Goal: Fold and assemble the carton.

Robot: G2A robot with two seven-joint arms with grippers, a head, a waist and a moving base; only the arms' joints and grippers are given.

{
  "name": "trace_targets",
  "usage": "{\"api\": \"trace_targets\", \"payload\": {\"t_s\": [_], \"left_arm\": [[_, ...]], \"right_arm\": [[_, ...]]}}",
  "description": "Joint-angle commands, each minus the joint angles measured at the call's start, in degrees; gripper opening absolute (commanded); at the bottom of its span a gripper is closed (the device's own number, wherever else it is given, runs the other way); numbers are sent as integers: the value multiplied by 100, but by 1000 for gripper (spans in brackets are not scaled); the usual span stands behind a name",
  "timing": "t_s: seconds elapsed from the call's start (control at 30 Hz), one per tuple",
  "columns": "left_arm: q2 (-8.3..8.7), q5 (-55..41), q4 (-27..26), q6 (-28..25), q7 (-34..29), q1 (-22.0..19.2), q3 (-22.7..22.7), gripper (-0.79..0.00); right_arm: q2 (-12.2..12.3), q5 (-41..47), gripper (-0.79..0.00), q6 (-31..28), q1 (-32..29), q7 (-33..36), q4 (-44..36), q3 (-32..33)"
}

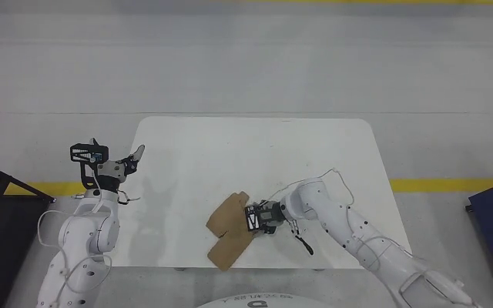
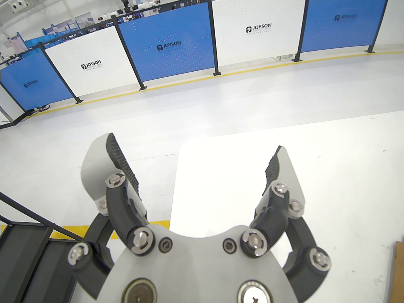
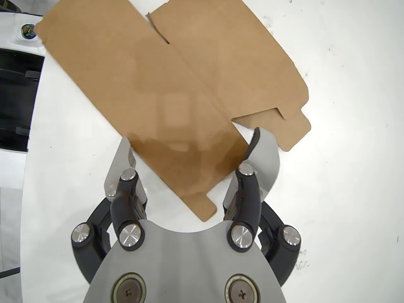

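A white table (image 1: 200, 154) with rounded corners is standing on a pale grey floor (image 1: 246, 61), its top showing small dark scuffs. A yellow line (image 1: 439, 185) is running along the floor to both sides of the table. Beyond the table's far side, a fence of blue and white panels (image 2: 252, 26) on black posts is curving around the floor, with another yellow line along its foot. A black metal rack (image 2: 31, 247) is sitting on the floor off the table's left side.

The carton (image 1: 229, 231), brown and flat, is lying on the table near its front edge, about midway along, with one corner reaching that edge. In the right wrist view the carton (image 3: 157, 80) is spreading out as two long panels joined at a crease, with small flaps at their ends.

The right gripper (image 1: 250, 219) is sitting low over the table's front part, at the carton's right end. The right gripper (image 3: 191, 136) is holding its jaws spread wide, and one panel's end is lying between them.

The left gripper (image 1: 119, 154) is hanging just beyond the table's left edge, well apart from the carton. In its own wrist view the left gripper (image 2: 194, 143) is keeping its jaws wide apart with nothing between them, pointing across the table's far left corner.
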Motion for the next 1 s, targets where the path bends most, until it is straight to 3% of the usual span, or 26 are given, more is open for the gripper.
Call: {"api": "trace_targets", "payload": {"t_s": [0.0,0.13,0.2,0.3,0.37,0.5,0.57,0.7,0.73,0.77,0.9,0.97], "left_arm": [[0,0,0,0,0,0,0,0],[0,0,0,0,0,0,0,0],[0,0,0,0,0,0,0,0],[0,0,0,0,0,0,0,0],[0,0,0,0,0,0,0,0],[0,0,0,0,0,0,0,0],[0,0,0,0,0,0,0,0],[0,0,0,0,0,0,0,0],[0,0,0,0,0,0,0,0],[0,0,0,0,0,0,0,0],[2,33,-13,-18,11,-4,3,0],[41,559,-80,-398,35,28,33,0]], "right_arm": [[-57,195,-431,107,69,56,66,-97],[-208,441,-397,418,203,301,144,-414],[-271,500,-277,483,296,404,184,-545],[-314,559,-274,525,389,341,202,-610],[-298,511,-286,503,379,252,143,-589],[-188,290,-188,439,237,-47,-107,-411],[-103,169,-182,468,102,-308,-290,-229],[112,-135,-191,652,-338,-1074,-709,282],[173,-221,-148,768,-491,-1369,-830,452],[240,-329,0,854,-667,-1714,-954,631],[509,-878,0,1531,-1540,-3258,-1189,1411],[607,-1040,0,1853,-1959,-4048,-1193,1714]]}}
